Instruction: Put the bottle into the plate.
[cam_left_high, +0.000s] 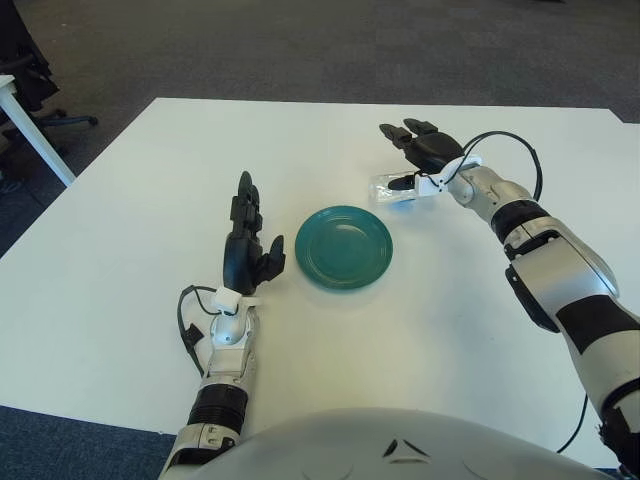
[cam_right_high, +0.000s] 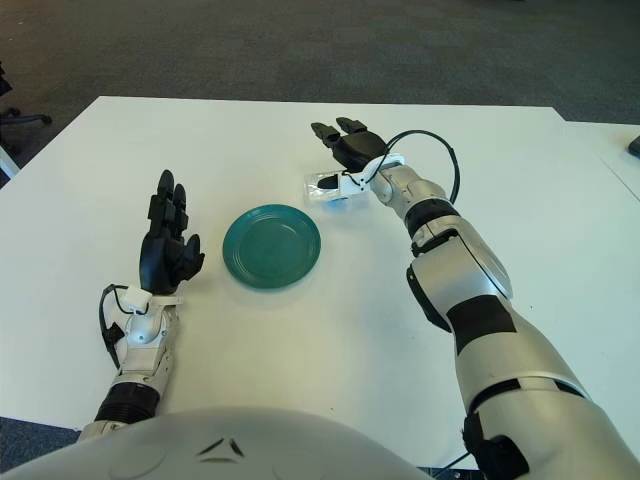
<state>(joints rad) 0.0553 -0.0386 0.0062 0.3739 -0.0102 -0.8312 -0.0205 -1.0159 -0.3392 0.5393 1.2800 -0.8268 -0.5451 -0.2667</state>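
A small clear plastic bottle (cam_left_high: 388, 190) lies on its side on the white table, just beyond the right rim of an empty teal plate (cam_left_high: 344, 246). My right hand (cam_left_high: 415, 150) is right over the bottle. Its fingers are spread and point to the left and away from me, and its thumb is down by the bottle's side. The fingers are not closed around the bottle. My left hand (cam_left_high: 247, 240) shows to the left of the plate, fingers extended and holding nothing.
The white table (cam_left_high: 120, 260) stretches wide around the plate. Its far edge runs along a grey carpet. A second white table corner (cam_left_high: 30, 125) and an office chair base (cam_left_high: 45, 110) show at the far left.
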